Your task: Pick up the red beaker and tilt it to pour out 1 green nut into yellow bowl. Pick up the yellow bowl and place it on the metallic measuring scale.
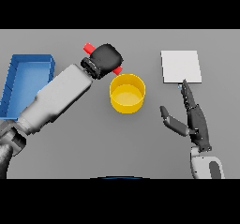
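My left hand (pixel 108 57) is curled round the red beaker (pixel 88 47), which lies tilted behind the yellow bowl (pixel 127 93). Only the beaker's two red ends show, one at the upper left of the hand and one at its lower right, just above the bowl's far rim. The bowl stands on the table's middle; I see no green nut in it. The metallic measuring scale (pixel 181 66) is a pale square plate at the right rear. My right hand (pixel 194 120) rests open in front of the scale, to the right of the bowl, its fingertips touching the scale's front edge.
A blue tray (pixel 14 85) with raised walls sits at the left edge of the table, partly covered by my left forearm (pixel 56 99).
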Robot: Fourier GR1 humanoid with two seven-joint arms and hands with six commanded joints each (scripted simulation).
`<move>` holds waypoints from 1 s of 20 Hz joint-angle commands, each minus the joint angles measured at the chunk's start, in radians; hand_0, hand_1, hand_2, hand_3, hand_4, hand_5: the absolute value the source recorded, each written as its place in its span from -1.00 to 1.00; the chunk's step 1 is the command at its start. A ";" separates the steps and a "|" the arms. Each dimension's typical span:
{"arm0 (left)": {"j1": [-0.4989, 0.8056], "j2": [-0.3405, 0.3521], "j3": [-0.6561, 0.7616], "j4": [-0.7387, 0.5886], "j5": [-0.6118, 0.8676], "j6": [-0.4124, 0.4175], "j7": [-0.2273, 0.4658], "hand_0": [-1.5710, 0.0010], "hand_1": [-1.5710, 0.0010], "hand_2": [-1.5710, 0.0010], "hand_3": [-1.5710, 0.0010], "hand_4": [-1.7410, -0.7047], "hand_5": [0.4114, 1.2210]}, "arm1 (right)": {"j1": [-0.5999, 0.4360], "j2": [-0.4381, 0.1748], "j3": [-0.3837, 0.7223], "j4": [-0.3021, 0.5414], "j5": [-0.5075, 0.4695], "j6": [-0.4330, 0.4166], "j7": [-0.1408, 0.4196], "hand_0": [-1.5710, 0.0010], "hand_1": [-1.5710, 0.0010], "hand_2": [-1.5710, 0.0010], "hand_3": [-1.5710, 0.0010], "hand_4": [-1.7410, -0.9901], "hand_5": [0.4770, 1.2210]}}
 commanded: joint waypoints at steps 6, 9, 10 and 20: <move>-0.086 0.001 -0.126 0.040 -0.133 -0.013 -0.079 -1.00 -1.00 -1.00 -0.95 -0.99 1.00 | -0.005 0.015 0.003 0.015 0.026 -0.030 -0.009 1.00 1.00 1.00 1.00 0.48 -0.74; -0.125 -0.004 -0.184 0.068 -0.199 0.002 -0.109 -1.00 -1.00 -1.00 -0.98 -0.99 1.00 | -0.007 0.010 -0.001 0.019 0.029 -0.032 -0.022 1.00 1.00 1.00 1.00 0.57 -0.76; -0.137 -0.003 -0.198 0.059 -0.213 -0.010 -0.119 -1.00 -1.00 -1.00 -0.98 -0.99 1.00 | -0.009 0.015 0.003 0.021 0.028 -0.031 -0.021 1.00 1.00 1.00 1.00 0.58 -0.76; -0.227 -0.026 -0.346 0.099 -0.389 0.033 -0.167 -1.00 -1.00 -1.00 -1.00 -0.99 1.00 | -0.014 0.012 0.000 0.014 0.023 -0.030 -0.021 1.00 1.00 1.00 1.00 0.63 -0.73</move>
